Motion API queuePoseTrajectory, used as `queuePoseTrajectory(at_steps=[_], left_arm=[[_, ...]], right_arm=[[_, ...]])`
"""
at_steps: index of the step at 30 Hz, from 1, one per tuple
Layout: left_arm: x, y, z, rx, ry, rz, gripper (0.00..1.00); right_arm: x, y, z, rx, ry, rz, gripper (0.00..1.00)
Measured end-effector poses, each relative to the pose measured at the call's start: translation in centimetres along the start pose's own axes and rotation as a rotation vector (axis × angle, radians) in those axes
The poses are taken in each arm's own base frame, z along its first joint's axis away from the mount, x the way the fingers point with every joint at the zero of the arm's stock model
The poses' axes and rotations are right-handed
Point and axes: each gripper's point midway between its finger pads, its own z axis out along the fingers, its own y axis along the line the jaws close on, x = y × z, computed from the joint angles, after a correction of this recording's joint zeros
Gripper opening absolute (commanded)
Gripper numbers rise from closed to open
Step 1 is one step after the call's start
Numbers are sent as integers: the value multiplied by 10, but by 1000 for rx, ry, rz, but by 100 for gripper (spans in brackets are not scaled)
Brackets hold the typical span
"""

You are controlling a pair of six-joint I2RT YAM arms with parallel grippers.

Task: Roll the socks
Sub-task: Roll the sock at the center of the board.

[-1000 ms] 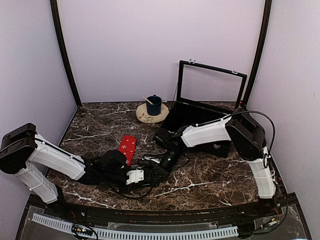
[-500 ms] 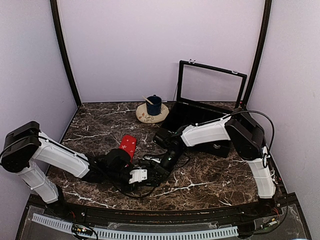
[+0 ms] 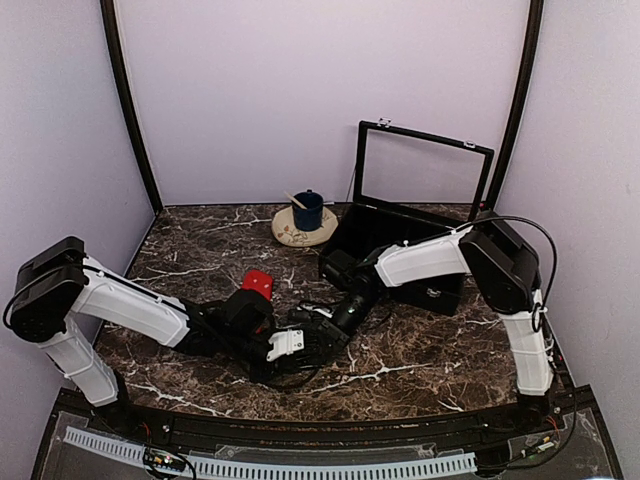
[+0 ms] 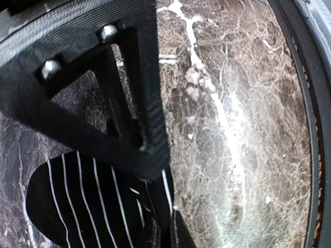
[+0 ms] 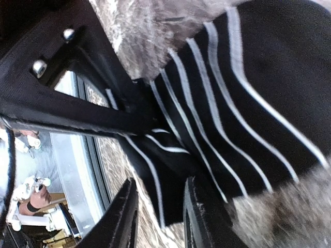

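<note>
The left fingers [image 3: 312, 338] are closed on an edge of the black sock [image 5: 248, 103], probably to anchor it for rolling. The right fingers [image 3: 338, 322], at their 2 o'clock, stand half apart around the cloth. The red sock [image 3: 257, 282] lies at 10 o'clock on the counter [image 3: 420, 350].

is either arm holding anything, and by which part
The left gripper is shut on the black striped sock, pinching its edge. The right gripper has its jaws apart around the same sock.
</note>
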Motion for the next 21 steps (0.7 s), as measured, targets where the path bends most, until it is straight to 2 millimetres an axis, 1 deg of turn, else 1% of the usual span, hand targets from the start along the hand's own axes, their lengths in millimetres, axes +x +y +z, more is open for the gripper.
queuePoseTrajectory(at_steps=[4, 8, 16, 21], left_arm=[[-3, 2, -2, 21, -14, -53, 0], [-1, 8, -5, 34, -20, -122, 0], [1, 19, -8, 78, -20, -292, 0], [3, 18, -6, 126, -10, -384, 0]], right_arm=[[4, -7, -11, 11, -32, 12, 31], [8, -14, -19, 25, -60, 28, 32], [6, -26, -32, 95, -129, 12, 32], [4, -31, -37, 141, -163, -12, 32]])
